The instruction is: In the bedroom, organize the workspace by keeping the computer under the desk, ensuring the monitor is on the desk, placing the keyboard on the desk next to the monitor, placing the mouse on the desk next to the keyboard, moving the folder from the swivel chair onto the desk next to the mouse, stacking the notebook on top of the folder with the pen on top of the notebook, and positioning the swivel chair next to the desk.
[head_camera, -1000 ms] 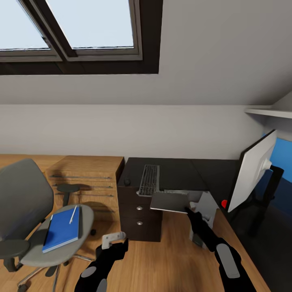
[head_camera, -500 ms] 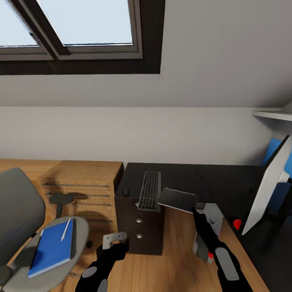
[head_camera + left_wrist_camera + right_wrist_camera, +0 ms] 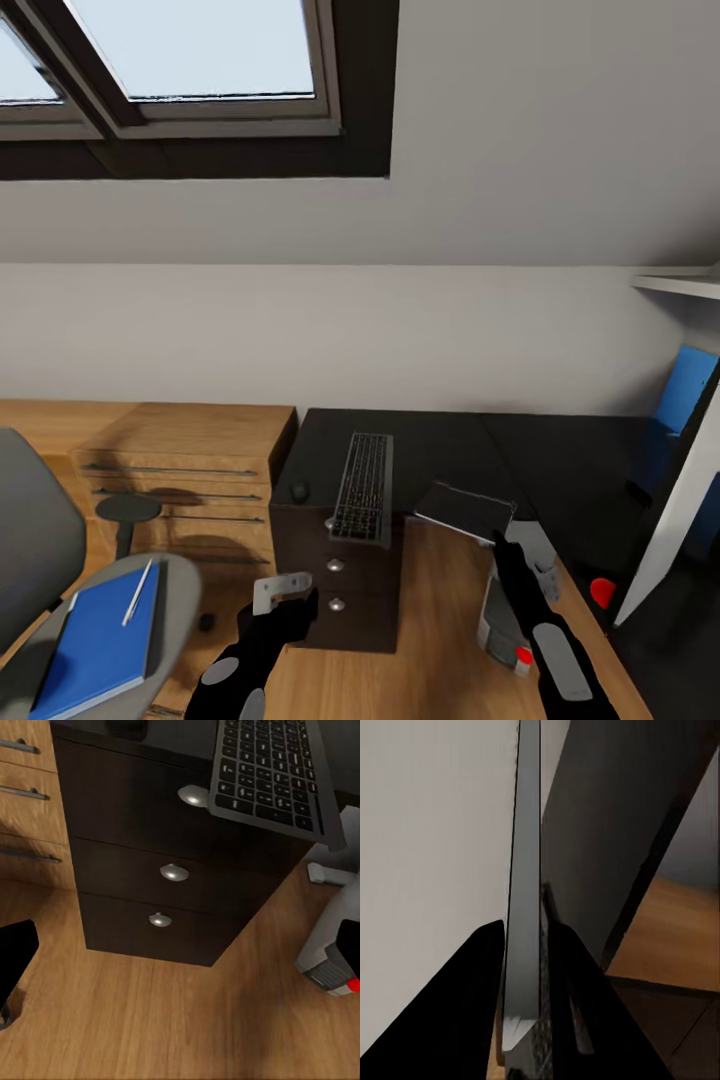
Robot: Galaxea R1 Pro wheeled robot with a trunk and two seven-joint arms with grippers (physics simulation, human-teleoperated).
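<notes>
The right pincer [image 3: 497, 541] pinches the near edge of a thin dark grey slab [image 3: 466, 508], which it holds in the air over the near edge of the surface [image 3: 440, 440]. In the right wrist view the slab [image 3: 523, 885] runs edge-on between the two black fingers [image 3: 442, 1005], which press against its faces. The left pincer [image 3: 283, 592] hangs low over the wooden floor [image 3: 400, 650], spread, with nothing between its fingertips; in the left wrist view its dark fingertips [image 3: 15, 960] sit far apart at the picture's sides.

The keyboard [image 3: 362, 487] lies on the black surface above the three-drawer unit [image 3: 335, 590], its near end overhanging the front edge. A small dark mouse [image 3: 298, 490] sits just left of the keyboard. The computer [image 3: 515, 590] stands on the floor just right of the drawer unit, behind the right arm. The monitor [image 3: 675, 510] shows its pale back at the far right.

At the near left, the swivel chair [image 3: 40, 560] carries a blue notebook [image 3: 95, 635] on its seat, with the pen [image 3: 137, 592] lying on top. A light wooden dresser [image 3: 190, 450] stands left of the surface.
</notes>
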